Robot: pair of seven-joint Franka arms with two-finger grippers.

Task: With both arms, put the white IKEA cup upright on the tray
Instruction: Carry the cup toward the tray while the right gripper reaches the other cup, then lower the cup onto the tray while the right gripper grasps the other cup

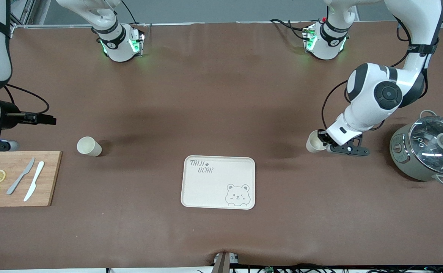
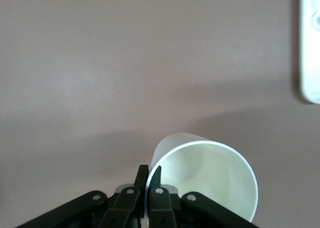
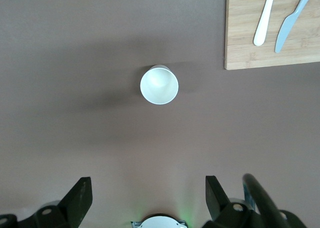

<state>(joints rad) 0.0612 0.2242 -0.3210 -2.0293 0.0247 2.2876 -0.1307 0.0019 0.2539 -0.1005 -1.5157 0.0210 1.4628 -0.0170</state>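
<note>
Hanging at the middle of the frame's edge by the right arm's end, the right claw (image 1: 49, 120) has its fingers spread wide above the brown tabletop (image 1: 214, 106). Just below it lies a wooden cutting board (image 1: 20, 178), with a loose white cup (image 1: 88, 146) beside it. The cream tray (image 1: 218, 182) lies bare in the lower middle. Toward the left arm's end, the left claw (image 1: 325, 143) pinches the wall of a second, tilted white cup (image 1: 314, 141), well apart from the tray. A glass-lidded pot (image 1: 428, 149) stands beside it.
</note>
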